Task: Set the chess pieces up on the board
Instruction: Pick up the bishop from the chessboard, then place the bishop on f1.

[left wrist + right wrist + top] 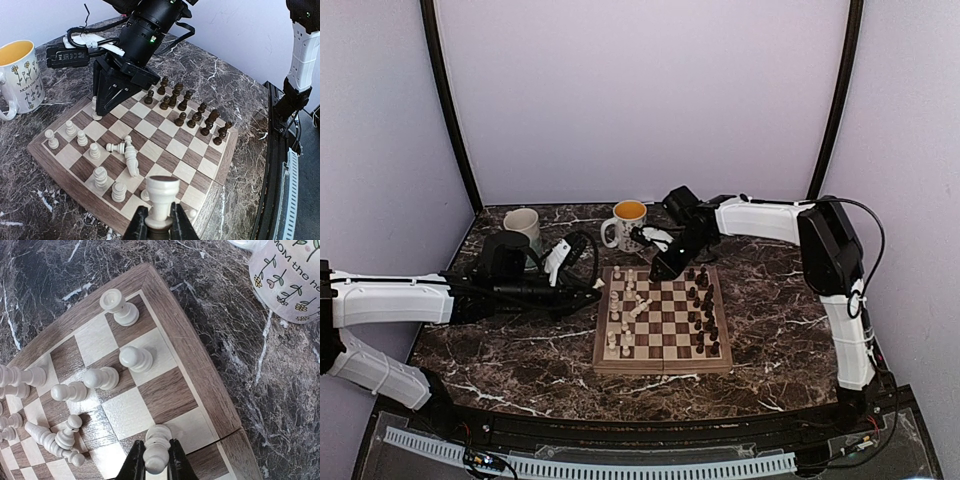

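The board [662, 366] lies mid-table. Dark chess pieces [704, 308] stand along its right side and white ones [616, 318] along its left. Two white pieces [130, 159] lie toppled near the middle. My left gripper [160, 222] hovers at the board's left edge, shut on a white rook [161, 196] by its stem. My right gripper [155, 461] is down at the far edge of the board [201, 386], its fingers closed against a small white piece [156, 450] whose base rests on a light edge square. The right gripper [664, 267] also shows in the top view.
A white mug [523, 224] and a flowered mug with a yellow inside [626, 221] stand behind the board on the marble table. The flowered mug [292, 275] is close to the right gripper. Both arms reach over the board's far left part.
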`<action>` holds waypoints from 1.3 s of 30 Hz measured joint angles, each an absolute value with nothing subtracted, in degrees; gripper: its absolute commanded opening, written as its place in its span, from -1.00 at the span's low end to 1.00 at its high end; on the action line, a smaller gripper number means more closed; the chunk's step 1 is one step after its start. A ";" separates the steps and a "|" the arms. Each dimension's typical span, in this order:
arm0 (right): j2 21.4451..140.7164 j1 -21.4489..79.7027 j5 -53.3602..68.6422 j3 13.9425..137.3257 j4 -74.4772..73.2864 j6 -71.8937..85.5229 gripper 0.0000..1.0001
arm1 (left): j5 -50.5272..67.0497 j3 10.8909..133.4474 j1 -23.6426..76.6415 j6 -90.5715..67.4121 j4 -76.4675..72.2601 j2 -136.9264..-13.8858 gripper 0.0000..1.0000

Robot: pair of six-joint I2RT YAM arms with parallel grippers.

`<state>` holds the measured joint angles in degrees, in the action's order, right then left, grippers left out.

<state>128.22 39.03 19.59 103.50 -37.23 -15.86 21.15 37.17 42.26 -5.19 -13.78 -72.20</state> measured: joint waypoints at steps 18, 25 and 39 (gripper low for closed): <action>114.34 50.98 22.59 95.31 -37.41 -22.50 -0.82 | 15.29 37.56 40.60 -5.17 -11.79 -67.83 -0.92; 118.26 54.81 22.35 96.16 -38.17 -23.22 -0.82 | 12.27 37.56 40.34 -5.19 -11.70 -65.65 -0.91; 123.04 56.10 19.05 100.62 -40.51 -23.27 -0.81 | 11.18 37.56 39.99 -5.23 -11.75 -65.54 -0.92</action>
